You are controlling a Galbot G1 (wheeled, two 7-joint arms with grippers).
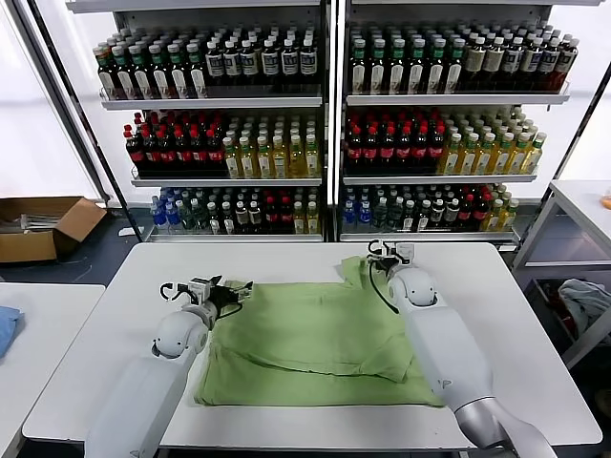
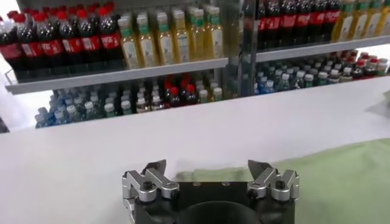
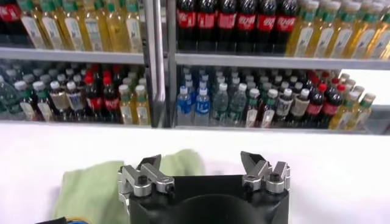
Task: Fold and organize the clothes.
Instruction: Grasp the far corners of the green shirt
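Both hands stood spread and empty: left hand [image 1: 196, 287] at the polo shirt [image 1: 315, 339]'s ten o'clock edge, right hand [image 1: 384, 254] at one o'clock, bracketing it mid-bench [image 1: 95, 372] for folding.

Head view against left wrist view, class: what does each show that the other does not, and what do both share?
Only the head view shows the whole green shirt, partly folded, the right gripper at its far right corner, a cardboard box and the left gripper's place at the shirt's left edge. Only the left wrist view shows the left gripper close up, open and empty. Both show the white table, shirt and drinks shelves.
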